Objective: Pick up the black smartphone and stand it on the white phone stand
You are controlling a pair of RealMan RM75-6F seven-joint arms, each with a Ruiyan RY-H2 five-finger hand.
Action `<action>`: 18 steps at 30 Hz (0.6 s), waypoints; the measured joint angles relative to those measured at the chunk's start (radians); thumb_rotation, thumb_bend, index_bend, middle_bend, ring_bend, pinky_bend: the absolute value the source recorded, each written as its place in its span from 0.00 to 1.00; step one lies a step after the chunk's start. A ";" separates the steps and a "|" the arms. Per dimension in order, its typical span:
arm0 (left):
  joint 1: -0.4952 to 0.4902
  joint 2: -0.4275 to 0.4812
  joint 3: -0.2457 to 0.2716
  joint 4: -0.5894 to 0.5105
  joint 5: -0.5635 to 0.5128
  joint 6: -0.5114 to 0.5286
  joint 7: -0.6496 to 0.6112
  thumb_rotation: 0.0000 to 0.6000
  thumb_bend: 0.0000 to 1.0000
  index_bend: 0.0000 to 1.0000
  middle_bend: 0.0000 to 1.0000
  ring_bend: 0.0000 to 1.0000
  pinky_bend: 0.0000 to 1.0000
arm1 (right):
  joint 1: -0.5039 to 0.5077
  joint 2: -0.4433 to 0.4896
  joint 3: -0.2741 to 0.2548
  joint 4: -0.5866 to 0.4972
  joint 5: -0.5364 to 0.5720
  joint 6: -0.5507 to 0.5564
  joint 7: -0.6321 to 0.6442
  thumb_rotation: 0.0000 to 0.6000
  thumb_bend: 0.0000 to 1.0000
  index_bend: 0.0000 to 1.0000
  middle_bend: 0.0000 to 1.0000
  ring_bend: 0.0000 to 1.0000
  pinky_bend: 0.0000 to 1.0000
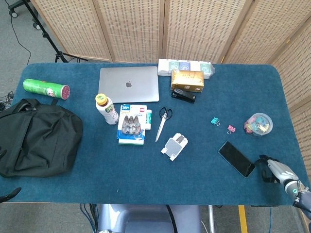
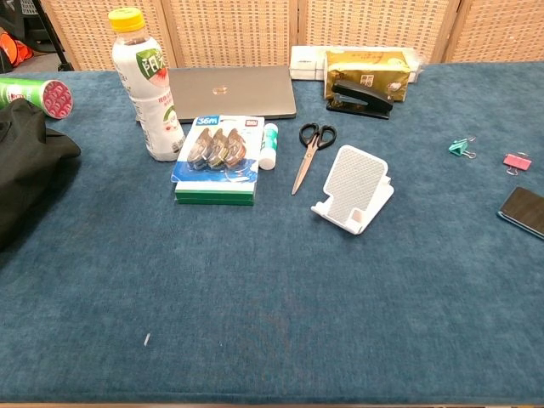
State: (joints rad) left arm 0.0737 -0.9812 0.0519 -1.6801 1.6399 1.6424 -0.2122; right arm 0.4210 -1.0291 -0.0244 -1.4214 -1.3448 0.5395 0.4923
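Observation:
The black smartphone (image 1: 236, 158) lies flat on the blue table cloth at the right front; in the chest view only its left part (image 2: 525, 210) shows at the right edge. The white phone stand (image 1: 174, 145) sits near the table's middle with nothing on it, its sloped perforated back (image 2: 353, 189) facing the front. My right hand (image 1: 278, 171) hovers at the front right corner, just right of the phone's near end, apart from it and holding nothing. A dark tip (image 1: 9, 194) at the bottom left edge may be my left hand. Neither hand shows in the chest view.
Scissors (image 1: 163, 122), a tape pack (image 1: 132, 124) and a drink bottle (image 1: 107, 108) lie left of the stand. Binder clips (image 1: 215, 121) and a clip tub (image 1: 258, 124) sit behind the phone. A laptop (image 1: 129, 83), tissue boxes (image 1: 187, 79), a stapler (image 1: 183, 96), a black bag (image 1: 36, 137) and a green can (image 1: 46, 89) are further off.

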 measured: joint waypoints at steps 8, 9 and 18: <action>0.000 0.003 0.001 0.000 0.002 0.000 -0.006 1.00 0.00 0.00 0.00 0.00 0.00 | 0.018 0.055 -0.025 -0.149 -0.056 0.003 -0.062 1.00 0.83 0.25 0.15 0.00 0.00; 0.000 0.003 0.001 0.000 0.002 0.000 -0.007 1.00 0.00 0.00 0.00 0.00 0.00 | 0.023 0.060 -0.029 -0.171 -0.062 0.002 -0.074 1.00 0.83 0.25 0.15 0.00 0.00; 0.001 0.006 0.003 0.003 0.005 0.004 -0.018 1.00 0.00 0.00 0.00 0.00 0.00 | 0.060 0.066 -0.043 -0.295 -0.066 -0.014 -0.180 1.00 0.83 0.25 0.15 0.00 0.00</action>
State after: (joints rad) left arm 0.0751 -0.9754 0.0551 -1.6769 1.6451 1.6463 -0.2299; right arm 0.4806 -0.9626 -0.0677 -1.7162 -1.4108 0.5257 0.3125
